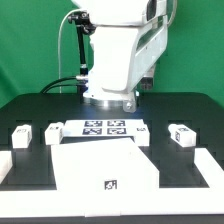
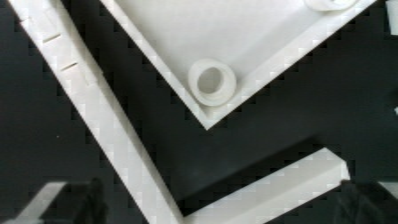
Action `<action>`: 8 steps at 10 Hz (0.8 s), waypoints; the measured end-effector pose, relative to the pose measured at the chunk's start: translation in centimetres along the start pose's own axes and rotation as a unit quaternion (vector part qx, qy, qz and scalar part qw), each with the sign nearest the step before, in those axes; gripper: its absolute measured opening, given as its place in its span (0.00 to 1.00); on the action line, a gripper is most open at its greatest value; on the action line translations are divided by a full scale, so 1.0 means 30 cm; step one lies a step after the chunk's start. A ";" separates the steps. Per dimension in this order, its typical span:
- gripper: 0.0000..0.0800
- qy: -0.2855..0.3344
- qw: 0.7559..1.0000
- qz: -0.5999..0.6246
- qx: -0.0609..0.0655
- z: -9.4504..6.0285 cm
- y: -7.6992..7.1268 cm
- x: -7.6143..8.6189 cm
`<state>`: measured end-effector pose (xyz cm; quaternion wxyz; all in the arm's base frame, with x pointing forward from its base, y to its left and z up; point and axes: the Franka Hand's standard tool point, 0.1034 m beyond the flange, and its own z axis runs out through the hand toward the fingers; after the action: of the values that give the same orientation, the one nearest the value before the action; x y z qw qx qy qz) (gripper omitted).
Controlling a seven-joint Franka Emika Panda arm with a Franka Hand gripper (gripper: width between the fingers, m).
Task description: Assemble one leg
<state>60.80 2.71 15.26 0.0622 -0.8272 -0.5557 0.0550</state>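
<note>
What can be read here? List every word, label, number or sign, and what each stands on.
No words, brands or numbers can be read in either view.
Marker board: four black-and-white square tags, patterns only.
Big white panel: one such tag, too small to make out.
Leg at the exterior view's right: one tag, blurred.

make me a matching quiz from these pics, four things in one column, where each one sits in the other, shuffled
Things:
1 marker board
2 panel
3 round socket
4 leg

Places:
a in a corner of the panel
b toward the exterior view's right edge
c nearest the exterior camera
d centred, just behind the panel

Pairs: 1-d, 2-c, 3-a, 4-b
</note>
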 end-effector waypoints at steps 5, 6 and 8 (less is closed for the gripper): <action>0.81 -0.001 1.000 0.000 0.000 0.002 -0.001 -0.001; 0.81 -0.001 1.000 0.000 0.000 0.002 -0.001 -0.001; 0.81 -0.001 1.000 0.000 0.001 0.003 -0.002 -0.001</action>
<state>60.73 2.70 15.18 0.0622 -0.8269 -0.5561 0.0560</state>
